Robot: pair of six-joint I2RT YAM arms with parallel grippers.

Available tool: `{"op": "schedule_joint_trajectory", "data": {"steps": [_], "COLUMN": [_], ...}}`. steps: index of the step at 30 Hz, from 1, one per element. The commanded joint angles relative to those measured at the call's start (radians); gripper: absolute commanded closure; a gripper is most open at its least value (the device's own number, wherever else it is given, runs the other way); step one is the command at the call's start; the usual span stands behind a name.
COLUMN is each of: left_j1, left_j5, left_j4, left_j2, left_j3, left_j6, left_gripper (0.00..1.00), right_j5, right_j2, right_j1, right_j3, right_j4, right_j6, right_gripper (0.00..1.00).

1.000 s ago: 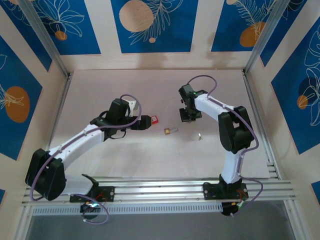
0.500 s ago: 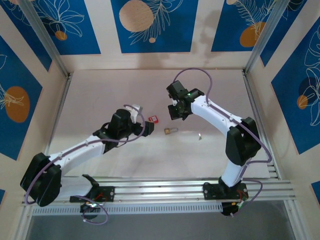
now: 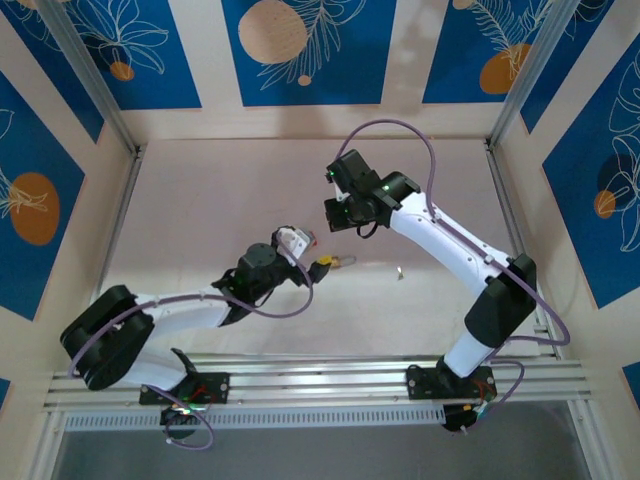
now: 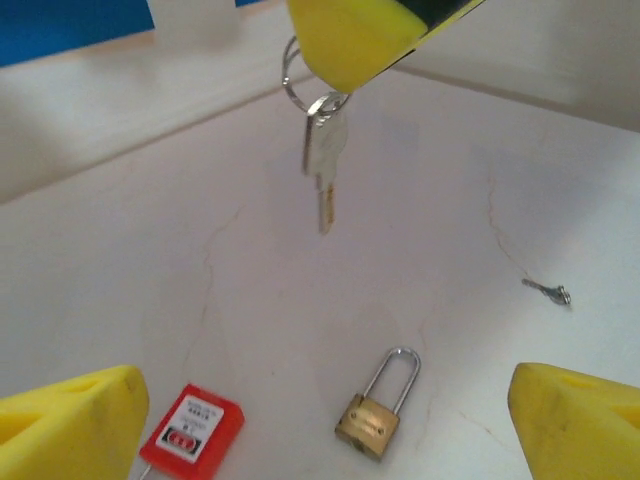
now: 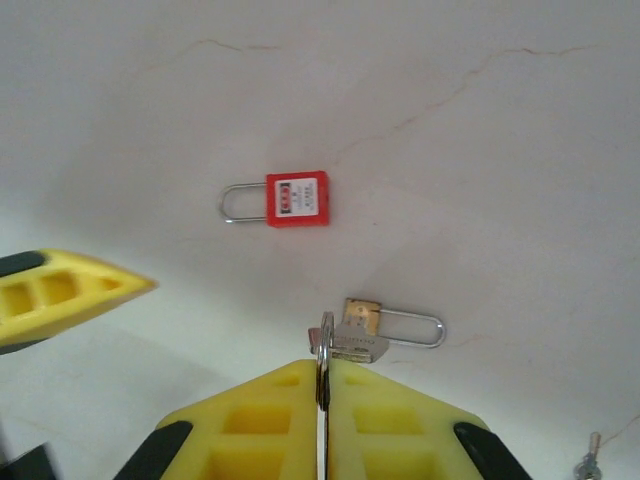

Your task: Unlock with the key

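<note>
A small brass padlock (image 4: 372, 424) with a steel shackle lies flat on the table well below the wide-apart yellow fingers (image 4: 72, 420) of my left gripper (image 4: 322, 392), which is open and holds nothing. In the top view the brass padlock (image 3: 340, 262) sits just right of the left gripper (image 3: 318, 253). My right gripper (image 5: 322, 365) is shut on a key ring, and the silver key (image 5: 356, 344) hangs from it above the brass padlock (image 5: 364, 311). In the left wrist view that key (image 4: 325, 165) dangles high over the table. The right gripper (image 3: 336, 218) hovers behind the padlock.
A red padlock (image 5: 297, 198) lies left of the brass one, also seen as the red padlock (image 4: 192, 432) near my left finger. A spare key (image 3: 398, 271) rests on the table to the right. Patterned walls and metal posts enclose the table (image 3: 200, 200).
The right gripper has carried the key leftward to above the padlocks. The left arm has drawn back and swung its gripper right, toward the brass padlock.
</note>
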Motion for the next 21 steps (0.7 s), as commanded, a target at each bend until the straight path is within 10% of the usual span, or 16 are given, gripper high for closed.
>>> {"op": "schedule_joint_trajectory", "data": {"steps": [1, 21], "left_j1": [-0.015, -0.016], "left_j5": [-0.002, -0.054], "left_j4": [0.224, 0.414], "left_j2": [0.047, 0.169], "left_j3": [-0.001, -0.002], "left_j6": [0.084, 0.054], "left_gripper": [0.16, 0.44], "right_j5": [-0.043, -0.097], "right_j2": [-0.042, -0.1], "right_j1": [0.021, 0.049], "right_j3": [0.031, -0.005], "right_j4": [-0.024, 0.007], "right_j6": [0.038, 0.076], "right_gripper": [0.89, 0.88]}}
